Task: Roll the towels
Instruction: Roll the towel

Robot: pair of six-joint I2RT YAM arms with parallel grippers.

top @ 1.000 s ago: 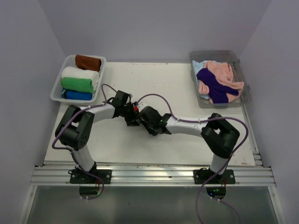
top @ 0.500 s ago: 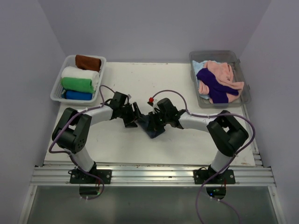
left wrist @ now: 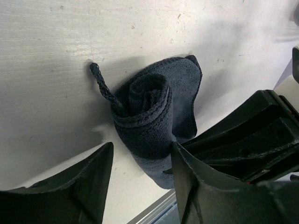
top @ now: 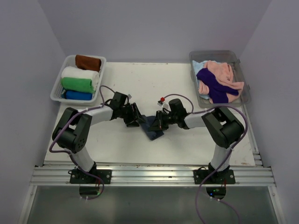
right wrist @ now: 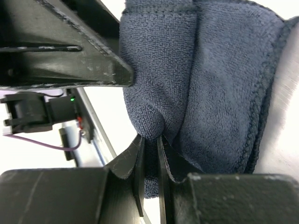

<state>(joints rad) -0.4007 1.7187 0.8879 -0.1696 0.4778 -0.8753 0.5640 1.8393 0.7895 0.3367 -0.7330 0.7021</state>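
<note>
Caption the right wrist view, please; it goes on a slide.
Right gripper pinching a fold of the partly rolled dark grey-blue terry towel.

I've got a dark grey-blue towel [top: 153, 127] mid-frame on the white table [top: 187, 144]. Upper left, the white basket [top: 56, 89] shows a rust-brown roll [top: 88, 62], white roll [top: 79, 73], green roll [top: 77, 84], blue roll [top: 78, 95]. Upper right, the clear bin [top: 246, 91]: pink cloth [top: 219, 71], purple cloth [top: 212, 84], pale blue cloth [top: 198, 65].

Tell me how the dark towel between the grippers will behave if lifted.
Likely floppy: the dark grey-blue towel is soft terry, loosely coiled, so it would probably sag and unroll. Probably grippy: the right gripper pinches a fold of its looped pile. Pushed, it would likely bunch rather than roll: the coil looks uneven.
</note>
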